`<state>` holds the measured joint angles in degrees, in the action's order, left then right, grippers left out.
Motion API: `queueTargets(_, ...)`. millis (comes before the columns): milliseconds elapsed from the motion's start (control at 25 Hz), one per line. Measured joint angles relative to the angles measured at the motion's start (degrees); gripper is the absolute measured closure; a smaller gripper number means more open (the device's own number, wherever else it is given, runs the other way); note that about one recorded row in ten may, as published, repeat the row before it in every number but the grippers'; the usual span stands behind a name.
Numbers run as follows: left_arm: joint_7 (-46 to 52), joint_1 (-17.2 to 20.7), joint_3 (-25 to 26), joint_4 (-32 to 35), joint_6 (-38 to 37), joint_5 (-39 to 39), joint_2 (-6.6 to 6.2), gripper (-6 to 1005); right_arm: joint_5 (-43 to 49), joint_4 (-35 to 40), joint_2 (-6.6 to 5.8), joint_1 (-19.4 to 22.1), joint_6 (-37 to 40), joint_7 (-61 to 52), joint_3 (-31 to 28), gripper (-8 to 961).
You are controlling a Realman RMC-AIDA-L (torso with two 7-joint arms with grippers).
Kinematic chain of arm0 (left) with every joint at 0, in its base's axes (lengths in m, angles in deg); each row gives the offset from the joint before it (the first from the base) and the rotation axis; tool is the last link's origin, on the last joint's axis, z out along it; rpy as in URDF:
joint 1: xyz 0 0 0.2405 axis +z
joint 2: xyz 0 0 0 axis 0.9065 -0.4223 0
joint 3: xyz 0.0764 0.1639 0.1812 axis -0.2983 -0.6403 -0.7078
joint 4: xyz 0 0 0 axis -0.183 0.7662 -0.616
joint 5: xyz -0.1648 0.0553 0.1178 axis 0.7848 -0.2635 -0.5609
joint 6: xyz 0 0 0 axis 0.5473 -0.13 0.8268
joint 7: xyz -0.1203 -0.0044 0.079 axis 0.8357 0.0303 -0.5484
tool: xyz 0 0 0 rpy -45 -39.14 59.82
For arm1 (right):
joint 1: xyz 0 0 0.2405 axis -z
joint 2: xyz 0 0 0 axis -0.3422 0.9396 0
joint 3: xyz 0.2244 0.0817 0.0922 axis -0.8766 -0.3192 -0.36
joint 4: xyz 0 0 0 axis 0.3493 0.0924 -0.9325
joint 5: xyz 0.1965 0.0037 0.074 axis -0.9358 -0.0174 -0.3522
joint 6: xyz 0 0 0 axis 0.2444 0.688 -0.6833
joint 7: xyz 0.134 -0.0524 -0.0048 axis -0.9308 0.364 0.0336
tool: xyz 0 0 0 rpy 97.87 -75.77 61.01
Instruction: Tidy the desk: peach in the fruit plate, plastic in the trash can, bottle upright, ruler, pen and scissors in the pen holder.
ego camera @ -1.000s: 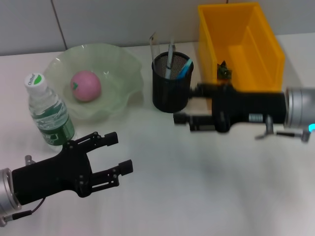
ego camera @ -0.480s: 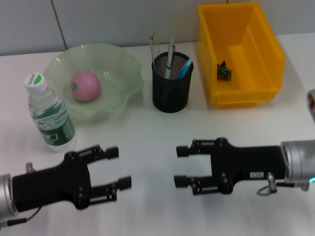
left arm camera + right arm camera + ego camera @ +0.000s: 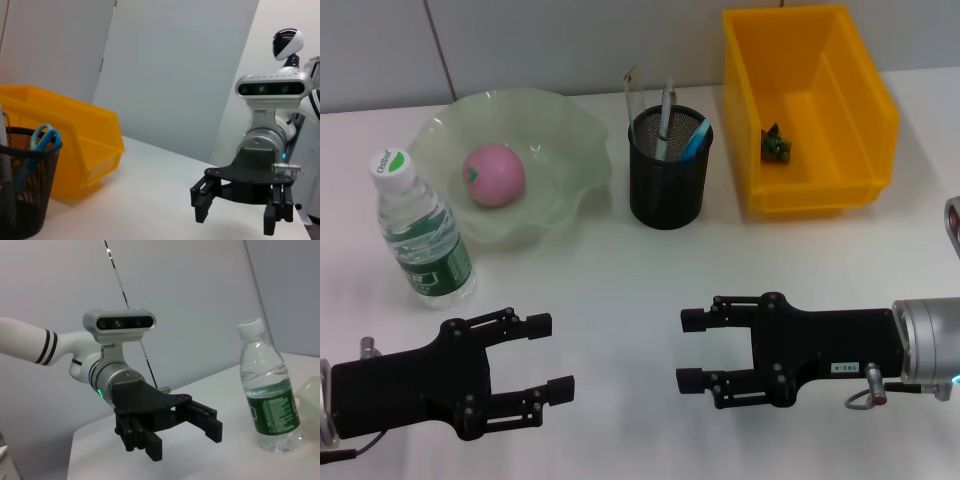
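Stretching across the near half of the white worktop [image 3: 650, 270] is a wide bare strip, and both arms sit low over it, reaching toward each other from the two sides. The left tool [image 3: 548, 358] hovers at the near left with its two fingers spread and nothing between them; the right wrist view shows the same tool [image 3: 185, 432] parted and empty. The right tool [image 3: 692, 349] points toward it from the right, jaws likewise apart and holding nothing, seen again in the left wrist view [image 3: 235, 212]. A clear gap lies between the two.

All the task's things stand along the far side, well apart from both tools. The bottle [image 3: 420, 232] is upright at the left, near the left tool's far side. Just behind it the peach [image 3: 494, 174] rests in the green fruit plate [image 3: 575, 130]. The black mesh pen holder [image 3: 666, 185] stands in the middle with pen, ruler and blue-handled scissors [image 3: 692, 143] sticking out. The yellow trash can [image 3: 865, 100] at the far right holds a small dark scrap [image 3: 776, 145].
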<state>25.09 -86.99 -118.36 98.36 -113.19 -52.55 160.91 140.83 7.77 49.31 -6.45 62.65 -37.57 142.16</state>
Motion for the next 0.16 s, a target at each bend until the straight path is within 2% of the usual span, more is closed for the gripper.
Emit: queueTargets(160, 0.0, 0.0, 0.0, 0.4, -0.2, 0.0, -0.03, 202, -0.3, 0.2, 0.0, 0.0, 0.1, 0.0, -0.2, 217)
